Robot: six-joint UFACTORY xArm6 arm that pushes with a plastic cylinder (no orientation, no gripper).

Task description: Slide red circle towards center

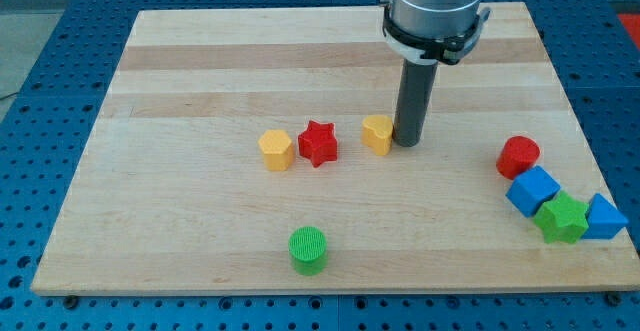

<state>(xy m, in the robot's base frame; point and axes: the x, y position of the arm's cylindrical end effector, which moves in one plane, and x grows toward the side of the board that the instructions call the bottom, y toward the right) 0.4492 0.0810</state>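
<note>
The red circle (pixel 518 157) lies near the board's right edge, touching the top of a blue cube (pixel 532 190). My tip (pixel 407 143) rests on the board just above centre, right beside and touching the right side of a small yellow block (pixel 377 132). The red circle is well to the right of my tip and slightly lower in the view.
A red star (pixel 318 143) and a yellow hexagon (pixel 275 150) lie left of the tip. A green circle (pixel 308 250) sits near the bottom edge. A green star (pixel 562 218) and a blue triangle (pixel 604 218) cluster below the red circle. The wooden board (pixel 200 71) has blue pegboard around it.
</note>
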